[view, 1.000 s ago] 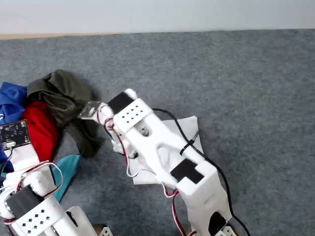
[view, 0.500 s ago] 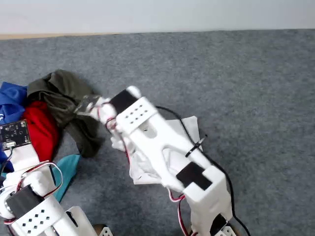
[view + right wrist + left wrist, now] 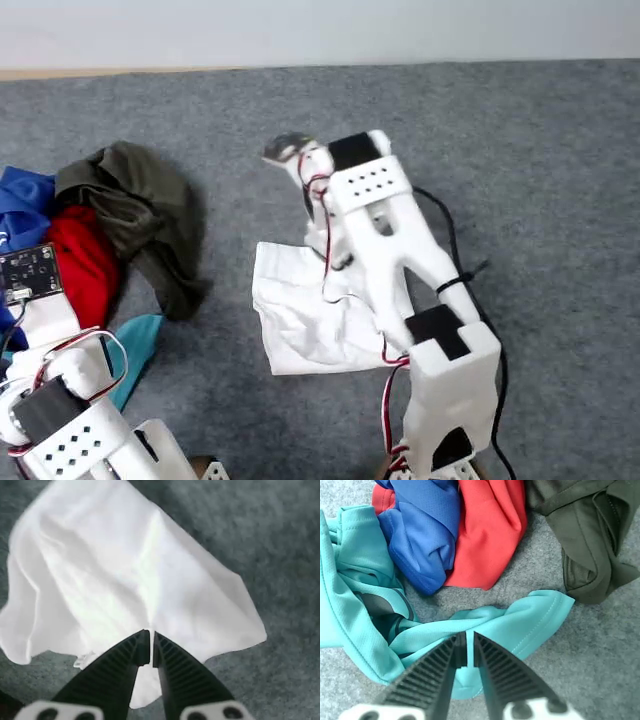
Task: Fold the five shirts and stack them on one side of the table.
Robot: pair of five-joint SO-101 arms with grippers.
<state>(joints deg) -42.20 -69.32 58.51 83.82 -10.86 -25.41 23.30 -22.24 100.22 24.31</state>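
Seen from above, the right arm point(image 3: 395, 240) stretches across the grey worktop point(image 3: 540, 200), and the white shirt point(image 3: 300, 320) lies crumpled under and beside it. Well apart, by the left arm point(image 3: 60, 410), sits a loose heap: the olive shirt point(image 3: 140, 195) farthest out, the red shirt point(image 3: 85, 260) against it, the blue shirt point(image 3: 25, 200) at the edge and the teal shirt point(image 3: 140, 340) nearest that arm. From the left wrist, the left fingers point(image 3: 430, 675) are pressed almost together – only a thin slit between them – and grip nothing. The teal shirt point(image 3: 520, 625) spreads directly beyond their tips and off to one side. Past it lie the blue shirt point(image 3: 425, 540) and red shirt point(image 3: 487, 535) side by side and touching, with the olive shirt point(image 3: 585, 535) next to the red one. From the right wrist, the right fingers point(image 3: 115, 670) are shut on nothing above the white shirt point(image 3: 125, 580) – the cloth fans out wide beyond them, wrinkled, with grey worktop point(image 3: 280, 555) around its edges.
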